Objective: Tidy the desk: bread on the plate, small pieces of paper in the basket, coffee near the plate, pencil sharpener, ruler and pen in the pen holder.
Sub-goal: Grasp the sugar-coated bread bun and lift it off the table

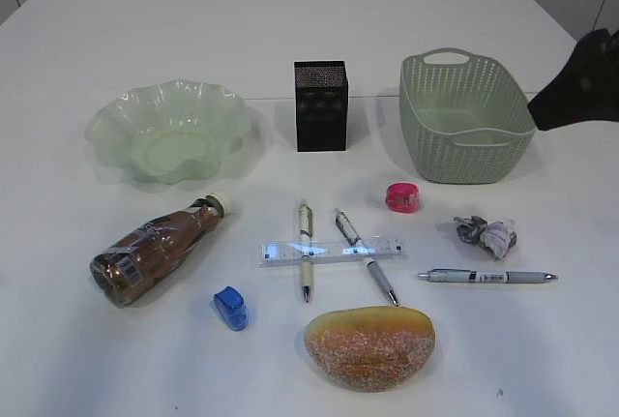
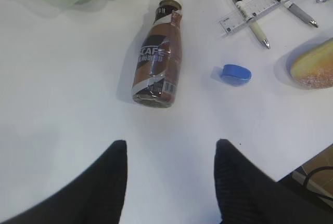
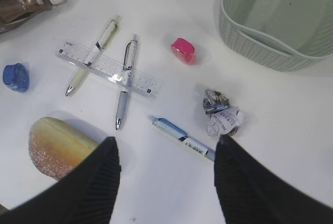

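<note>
Left gripper (image 2: 169,169): jaws are held apart about halfway; nothing is gripped or touched; it is poised above bare desk (image 2: 62,94), near the base of the coffee (image 2: 158,57).
Right gripper (image 3: 166,174): jaws are spread fairly wide; nothing is held; it is seen high over the right side of the desk.
Coffee: one bottle, laid on its side, cap pointed toward the plate (image 1: 169,132).
Ruler (image 1: 334,250): one, long axis left-right, laid across two pens (image 1: 306,262).
Pens: three are counted.
Sharpeners: two, one blue (image 1: 230,307), one pink (image 1: 402,196).
Paper (image 1: 486,234): crumpled pieces, just beside each other, in front of the basket (image 1: 464,122).
Pen holder (image 1: 321,105): one, upright, between plate and basket.
</note>
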`<action>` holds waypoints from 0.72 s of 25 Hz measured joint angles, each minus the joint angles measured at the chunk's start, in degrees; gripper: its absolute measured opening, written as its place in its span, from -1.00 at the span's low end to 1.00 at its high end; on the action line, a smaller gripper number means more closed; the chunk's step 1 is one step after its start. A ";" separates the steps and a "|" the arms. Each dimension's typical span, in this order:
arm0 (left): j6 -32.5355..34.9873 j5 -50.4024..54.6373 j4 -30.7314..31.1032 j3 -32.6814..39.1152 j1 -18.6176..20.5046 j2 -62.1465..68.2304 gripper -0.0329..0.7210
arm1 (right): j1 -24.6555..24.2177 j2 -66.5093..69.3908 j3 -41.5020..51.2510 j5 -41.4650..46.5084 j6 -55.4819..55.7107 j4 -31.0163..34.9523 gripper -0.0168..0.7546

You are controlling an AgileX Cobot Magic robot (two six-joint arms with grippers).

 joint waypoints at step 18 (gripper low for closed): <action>0.00 0.47 -1.44 0.00 0.00 0.00 0.10 | 0.00 0.00 0.00 0.11 -0.24 2.47 0.23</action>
